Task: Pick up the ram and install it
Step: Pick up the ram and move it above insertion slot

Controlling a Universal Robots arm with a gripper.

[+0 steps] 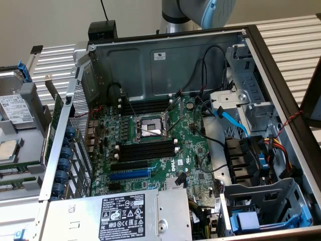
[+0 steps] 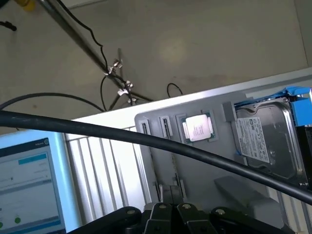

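The ram (image 1: 22, 166) is a long green stick lying in the grey tray (image 1: 35, 133) at the exterior view's left, outside the computer case. A second green stick (image 1: 22, 186) lies just beside it. In the wrist view my gripper (image 2: 174, 208) hangs well above that tray (image 2: 219, 195), its dark fingers (image 2: 161, 212) pressed together with nothing clearly between them. A thin strip seen edge-on (image 2: 175, 168) runs along the tray beyond the fingertips. The black memory slots (image 1: 145, 150) on the motherboard stand bare. The arm (image 1: 200, 12) rises behind the case.
A hard drive (image 1: 15, 108) and a CPU chip (image 1: 7, 150) share the tray; both appear in the wrist view, the hard drive (image 2: 265, 141) and the chip (image 2: 197, 129). A thick black cable (image 2: 146, 139) crosses the wrist view. The case holds a CPU socket (image 1: 149, 126), a blue slot (image 1: 129, 174) and a power supply (image 1: 120, 216).
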